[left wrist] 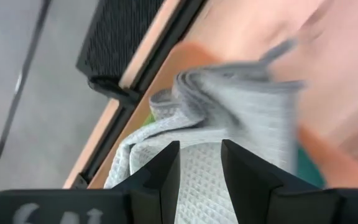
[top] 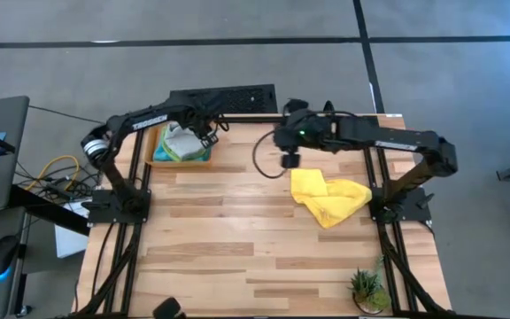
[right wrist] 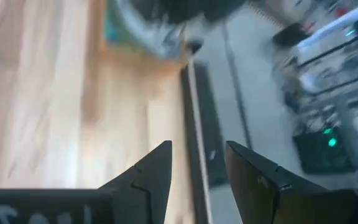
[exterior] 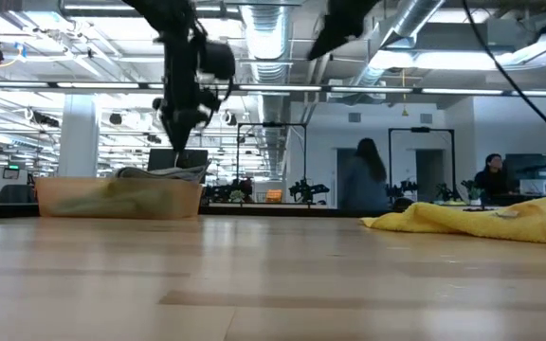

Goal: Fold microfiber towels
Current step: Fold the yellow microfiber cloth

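The left gripper [top: 204, 133] hangs right over the bin [top: 159, 156] at the counter's [top: 237, 239] far left corner, fingers [left wrist: 166, 171] parted and empty, the grey towel [left wrist: 229, 118] straight beneath them. The right gripper [top: 289, 161] hovers mid-counter, fingers apart, holding nothing. The yellow towel [top: 328, 197] lies crumpled just beside it, nearer the right arm

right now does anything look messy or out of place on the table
Yes: the yellow towel lies crumpled and unfolded near the table's right edge. The grey towel sits loosely bunched on top of the bin at the back left.
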Available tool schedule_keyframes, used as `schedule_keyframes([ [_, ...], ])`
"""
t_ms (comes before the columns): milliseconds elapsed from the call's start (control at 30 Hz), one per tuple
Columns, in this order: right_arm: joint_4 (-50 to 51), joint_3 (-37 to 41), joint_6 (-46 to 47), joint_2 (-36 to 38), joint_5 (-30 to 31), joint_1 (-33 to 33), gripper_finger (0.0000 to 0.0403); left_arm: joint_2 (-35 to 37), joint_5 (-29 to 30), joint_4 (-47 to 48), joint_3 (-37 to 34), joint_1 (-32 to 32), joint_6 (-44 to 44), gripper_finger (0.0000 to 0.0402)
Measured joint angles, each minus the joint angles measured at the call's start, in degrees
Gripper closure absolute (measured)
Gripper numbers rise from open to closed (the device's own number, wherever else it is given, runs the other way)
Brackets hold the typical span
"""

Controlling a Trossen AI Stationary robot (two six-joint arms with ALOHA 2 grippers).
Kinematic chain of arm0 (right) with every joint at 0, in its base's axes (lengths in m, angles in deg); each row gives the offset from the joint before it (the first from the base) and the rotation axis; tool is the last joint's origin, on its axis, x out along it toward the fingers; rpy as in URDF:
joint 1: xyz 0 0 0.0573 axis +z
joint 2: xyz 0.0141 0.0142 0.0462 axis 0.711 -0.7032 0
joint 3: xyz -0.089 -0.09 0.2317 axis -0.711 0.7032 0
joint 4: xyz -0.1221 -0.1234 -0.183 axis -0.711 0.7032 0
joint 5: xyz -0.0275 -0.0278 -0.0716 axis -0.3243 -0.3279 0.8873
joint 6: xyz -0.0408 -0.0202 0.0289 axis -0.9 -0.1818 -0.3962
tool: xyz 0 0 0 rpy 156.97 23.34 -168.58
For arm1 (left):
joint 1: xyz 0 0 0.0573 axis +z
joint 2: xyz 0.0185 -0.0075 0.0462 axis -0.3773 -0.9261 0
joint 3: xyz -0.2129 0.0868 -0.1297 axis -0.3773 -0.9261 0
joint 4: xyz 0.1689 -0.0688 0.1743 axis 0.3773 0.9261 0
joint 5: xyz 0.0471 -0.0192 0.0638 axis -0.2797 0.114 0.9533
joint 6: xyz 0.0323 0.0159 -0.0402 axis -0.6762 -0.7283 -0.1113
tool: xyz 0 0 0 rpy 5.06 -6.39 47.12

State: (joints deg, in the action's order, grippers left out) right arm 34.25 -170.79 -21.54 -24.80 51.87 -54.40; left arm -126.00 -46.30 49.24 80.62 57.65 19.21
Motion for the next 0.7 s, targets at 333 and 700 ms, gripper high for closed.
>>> schedule_keyframes([
  [333,26.9,2.2,22.3,4.3,-5.5,5.2,0.0230,2.8,-5.9,-9.3,0.0,-13.5,-8.5,0.0292],
  [700,28.4,19.5,54.6,4.5,-11.7,14.7,0.0230,2.8,-16.3,-18.9,-6.1,-22.2,-8.6,0.0292],
])
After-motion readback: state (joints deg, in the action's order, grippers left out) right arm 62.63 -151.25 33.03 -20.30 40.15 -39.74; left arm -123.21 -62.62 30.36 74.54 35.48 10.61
